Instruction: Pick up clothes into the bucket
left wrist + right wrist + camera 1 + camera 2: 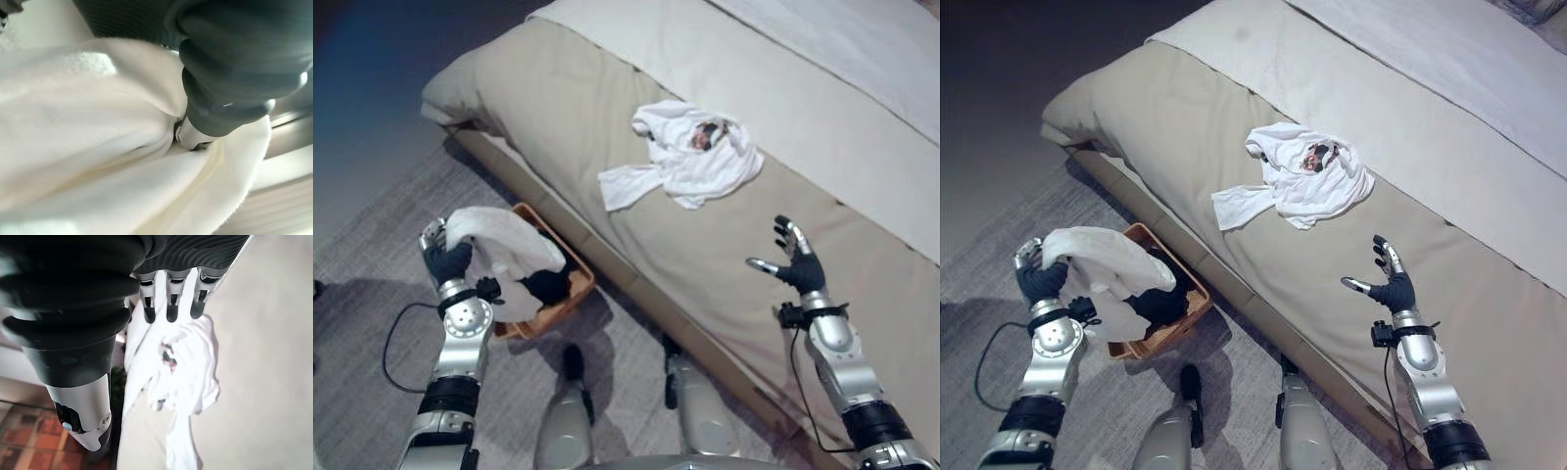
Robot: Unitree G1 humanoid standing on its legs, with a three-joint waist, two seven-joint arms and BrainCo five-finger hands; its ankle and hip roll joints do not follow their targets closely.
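The left hand [443, 257] is closed on a cream cloth [504, 250], which hangs from it over a brown basket [570, 294] on the floor beside the bed [724, 255]; the cloth drapes into the basket, where something dark already lies. In the left wrist view the cloth is bunched against the thumb. A white T-shirt [1307, 176] lies crumpled on the bed. The right hand [1389, 279] hovers above the bed, near the T-shirt but apart from it, fingers spread wide.
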